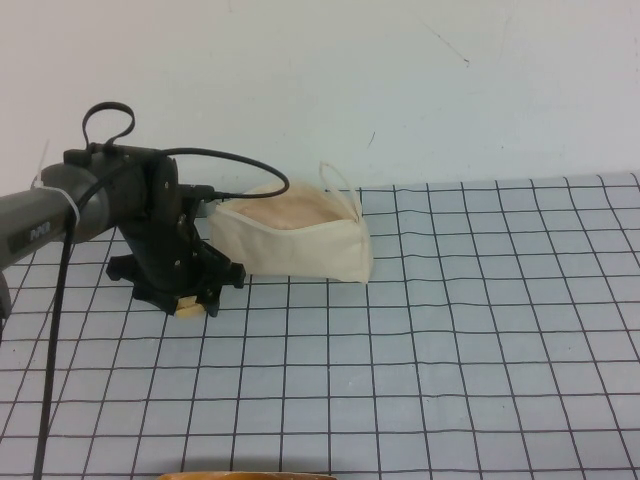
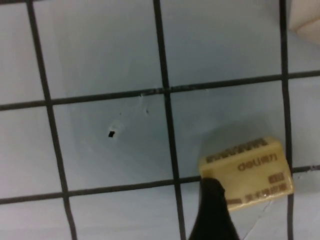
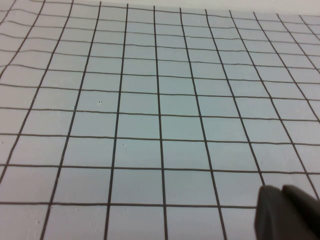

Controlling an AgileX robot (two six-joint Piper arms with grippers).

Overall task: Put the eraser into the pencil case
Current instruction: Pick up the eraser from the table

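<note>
The eraser [image 1: 190, 307] is a small pale yellow block lying on the grid mat, just left of and in front of the pencil case [image 1: 295, 242]. The case is a cream fabric pouch standing open at the top, showing pinkish lining, with a cord loop [image 1: 340, 185] at its right end. My left gripper [image 1: 190, 300] is down at the mat over the eraser. In the left wrist view the eraser [image 2: 247, 172] shows printed dark marking, and one dark finger [image 2: 212, 210] touches its edge; no finger shows at its opposite edge. My right gripper [image 3: 282, 202] is shut and empty above bare mat.
The mat is pale blue-grey with a black grid [image 1: 450, 350], and a white wall stands behind it. A corner of the pouch [image 2: 307, 17] shows in the left wrist view. A yellowish rim [image 1: 250, 473] peeks in at the front edge. The right arm is out of the high view.
</note>
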